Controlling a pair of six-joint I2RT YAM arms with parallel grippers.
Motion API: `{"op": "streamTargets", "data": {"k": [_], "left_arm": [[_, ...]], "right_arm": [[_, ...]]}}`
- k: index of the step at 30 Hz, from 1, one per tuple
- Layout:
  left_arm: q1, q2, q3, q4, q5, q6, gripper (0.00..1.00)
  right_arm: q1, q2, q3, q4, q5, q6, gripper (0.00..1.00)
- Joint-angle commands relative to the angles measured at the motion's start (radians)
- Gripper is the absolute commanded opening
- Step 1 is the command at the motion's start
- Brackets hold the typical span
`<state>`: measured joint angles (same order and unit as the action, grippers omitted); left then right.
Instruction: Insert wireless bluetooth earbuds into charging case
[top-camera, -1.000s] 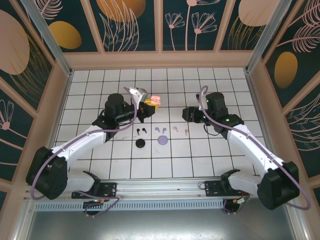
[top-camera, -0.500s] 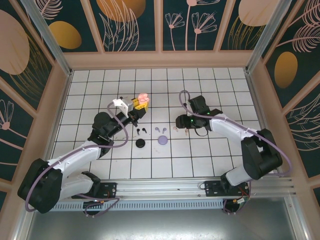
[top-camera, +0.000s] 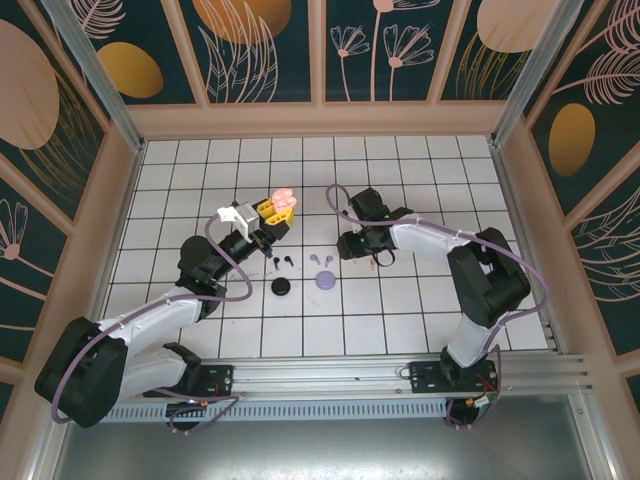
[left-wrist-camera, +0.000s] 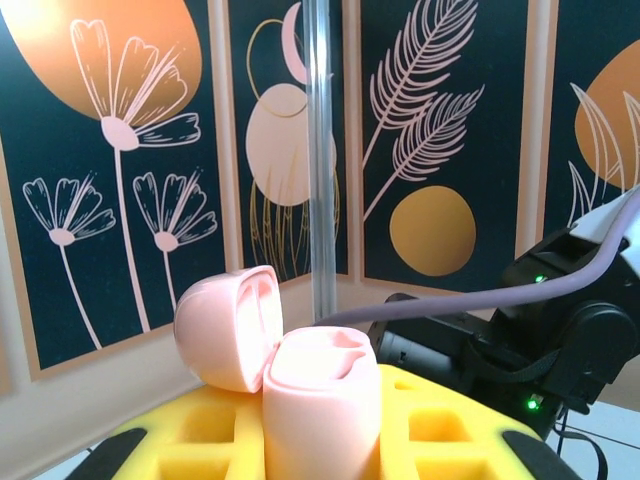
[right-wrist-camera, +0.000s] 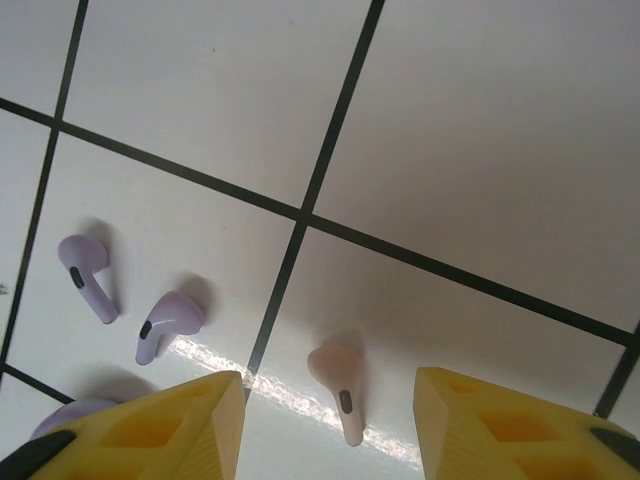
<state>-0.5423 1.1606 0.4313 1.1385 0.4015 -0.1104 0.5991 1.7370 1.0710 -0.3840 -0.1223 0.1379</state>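
Light falls bright and even from overhead onto my white desk (top-camera: 420, 300), so my arms cast only faint, soft shadows on the tiles. From my right wrist, a white streak of glare crosses the glossy tile just beside the pale pink earbud (right-wrist-camera: 340, 392). Each lilac earbud (right-wrist-camera: 165, 322) has a smudgy shadow up and to its right. The yellow fingertips (right-wrist-camera: 150, 425) of my right hand (right-wrist-camera: 329, 400) are blurred, too close to focus. From my left wrist, the pink case (left-wrist-camera: 300, 390) looks slightly soft, while the wall panels (left-wrist-camera: 120, 150) behind are crisp.

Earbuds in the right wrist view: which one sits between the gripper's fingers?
The pale pink earbud, lying between the yellow fingertips of the right gripper. The two lilac earbuds lie off to the left, outside that gap.
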Motion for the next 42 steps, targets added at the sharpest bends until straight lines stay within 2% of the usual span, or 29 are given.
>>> {"op": "streamTargets", "data": {"k": [1, 9, 24, 42], "left_arm": [[0.002, -0.019, -0.011, 0.065, 0.025, -0.02, 0.0], [0.002, -0.032, -0.019, 0.063, 0.034, -0.021, 0.0], [0.002, -0.022, -0.005, 0.058, 0.044, -0.023, 0.0], [0.003, -0.025, -0.006, 0.054, 0.04, -0.014, 0.0]], "right_arm": [[0.024, 0.037, 0.046, -0.054, 0.049, -0.035, 0.48], [0.031, 0.074, 0.061, -0.059, 0.088, -0.044, 0.47], [0.032, 0.106, 0.064, -0.048, 0.076, -0.05, 0.41], [0.054, 0.12, 0.041, -0.045, 0.098, -0.045, 0.4]]}}
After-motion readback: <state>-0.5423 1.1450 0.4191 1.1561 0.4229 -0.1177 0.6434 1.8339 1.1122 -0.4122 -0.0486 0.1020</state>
